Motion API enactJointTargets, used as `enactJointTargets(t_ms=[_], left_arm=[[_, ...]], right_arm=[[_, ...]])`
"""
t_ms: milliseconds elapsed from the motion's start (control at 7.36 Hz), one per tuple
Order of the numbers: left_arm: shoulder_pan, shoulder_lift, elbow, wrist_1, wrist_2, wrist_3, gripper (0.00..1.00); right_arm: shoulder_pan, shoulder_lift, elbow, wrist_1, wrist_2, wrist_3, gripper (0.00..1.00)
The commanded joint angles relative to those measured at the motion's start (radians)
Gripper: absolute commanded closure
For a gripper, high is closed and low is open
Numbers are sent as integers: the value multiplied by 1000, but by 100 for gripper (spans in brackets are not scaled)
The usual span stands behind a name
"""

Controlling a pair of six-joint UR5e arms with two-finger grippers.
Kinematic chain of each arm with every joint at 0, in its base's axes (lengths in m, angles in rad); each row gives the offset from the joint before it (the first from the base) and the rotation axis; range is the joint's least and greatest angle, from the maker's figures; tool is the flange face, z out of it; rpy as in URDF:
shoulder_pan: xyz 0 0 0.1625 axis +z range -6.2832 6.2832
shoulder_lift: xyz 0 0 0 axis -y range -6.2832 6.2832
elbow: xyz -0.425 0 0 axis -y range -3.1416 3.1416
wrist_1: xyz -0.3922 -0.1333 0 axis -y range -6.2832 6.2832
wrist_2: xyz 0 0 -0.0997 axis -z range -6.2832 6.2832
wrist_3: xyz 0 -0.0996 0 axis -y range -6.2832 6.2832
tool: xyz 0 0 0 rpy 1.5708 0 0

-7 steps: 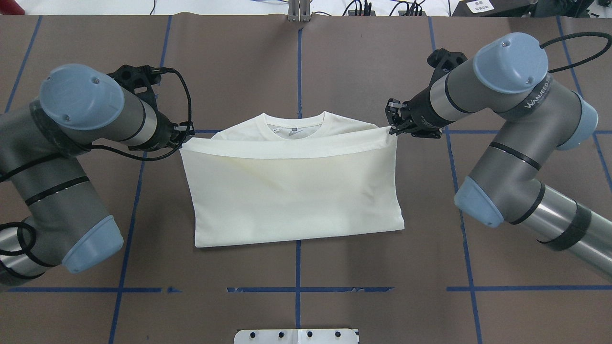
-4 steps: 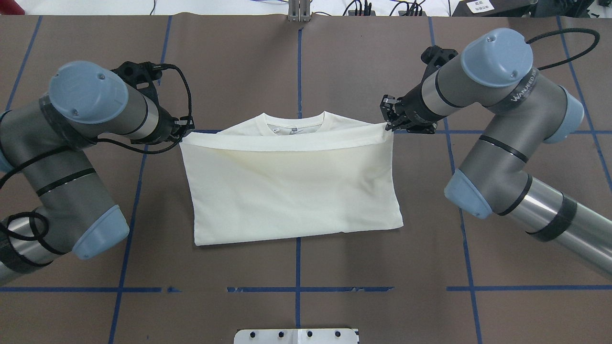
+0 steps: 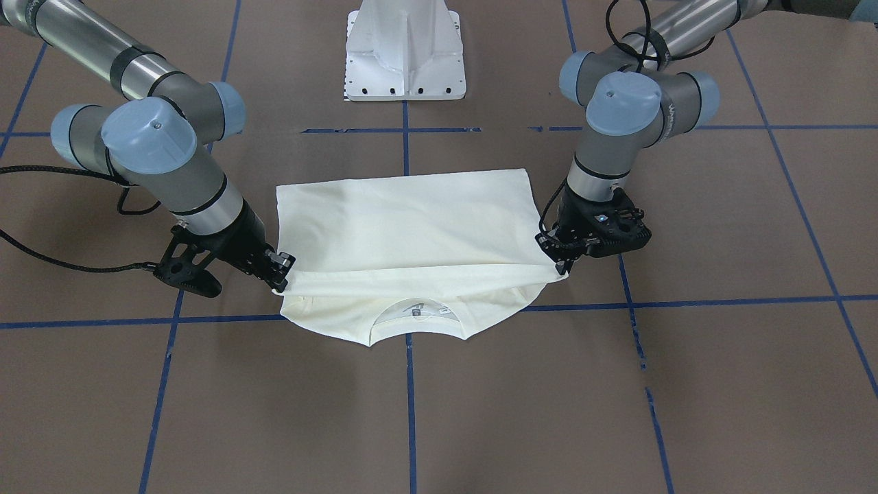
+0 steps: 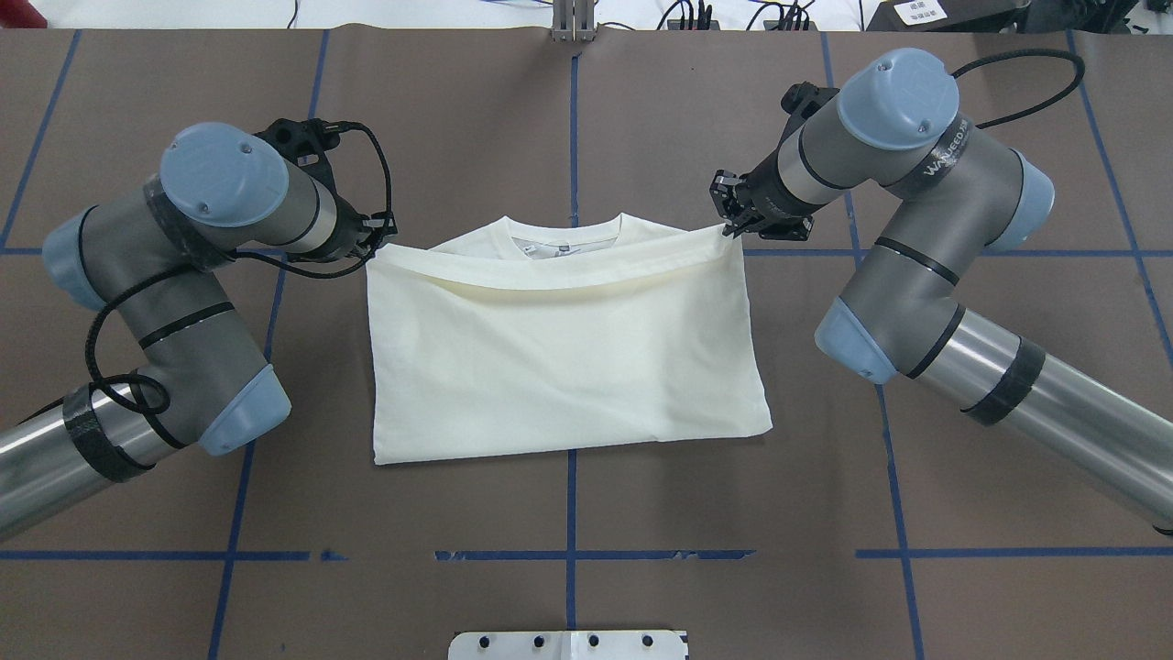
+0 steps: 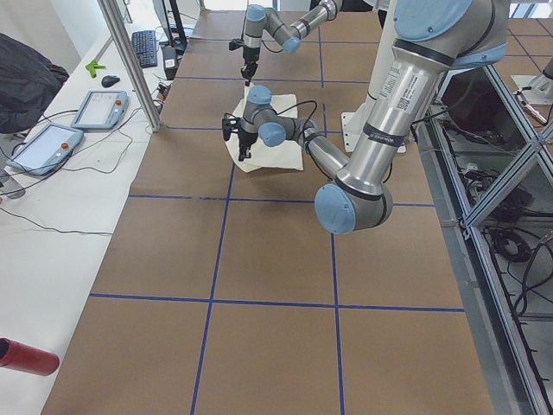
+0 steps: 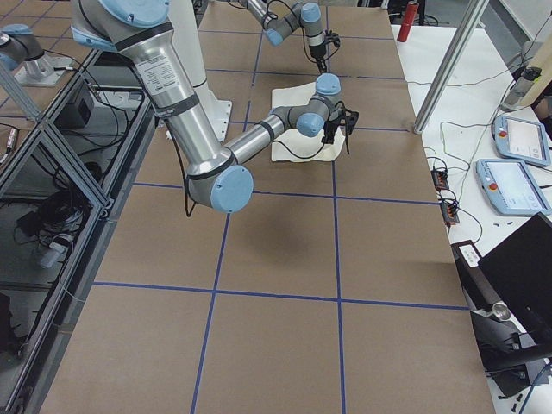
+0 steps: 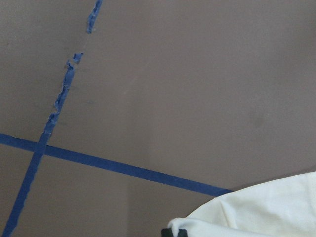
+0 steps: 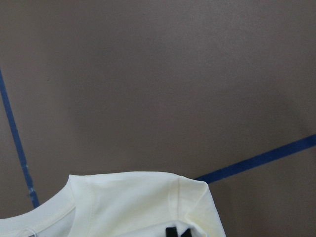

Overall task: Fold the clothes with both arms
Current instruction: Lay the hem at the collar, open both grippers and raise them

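Observation:
The cream-white T-shirt lies front up, its lower half doubled up toward the ribbed collar. A small printed label shows inside the collar. My left gripper is shut on the left corner of the raised hem, and my right gripper is shut on the right corner. The hem hangs between them just short of the collar and sags in the middle. In the front-facing view the shirt has my left gripper on its right and my right gripper on its left. The wrist views show mostly table, with some cloth at the bottom.
The brown table cover carries a grid of blue tape lines. The white pedestal base stands on the robot's side of the shirt. Black cables loop from both wrists. Tablets and gear lie beyond the table's far edge.
Both grippers have carried the hem farther from the robot, toward the collar, and moved closer together. The hem now covers more of the shoulders and sags in the middle.

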Motion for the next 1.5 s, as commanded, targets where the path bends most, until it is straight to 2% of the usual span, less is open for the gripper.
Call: enactJointTargets(t_ms=[0, 272, 408, 544, 680, 952, 1088, 1359], left_arm=[[0, -10, 13, -1, 0, 1, 100], [0, -8, 13, -1, 0, 2, 100], [0, -10, 13, -1, 0, 4, 79], [0, -10, 13, -1, 2, 11, 16], [-1, -8, 7, 3, 5, 13, 0], [-18, 4, -42, 9, 5, 13, 0], [-21, 22, -86, 19, 2, 13, 0], [-21, 36, -166, 75, 0, 11, 0]], right_arm=[[-1, 18, -39, 13, 0, -1, 100], [1, 17, -47, 13, 0, -1, 100], [-1, 18, -50, 13, -2, -1, 26], [-1, 14, -48, 28, -2, -1, 0], [1, 11, -48, 39, 0, -19, 0], [-8, -12, -10, 44, 17, -41, 0], [-48, -58, 42, 44, 6, -29, 0], [-184, -223, 237, 38, -78, -15, 0]])
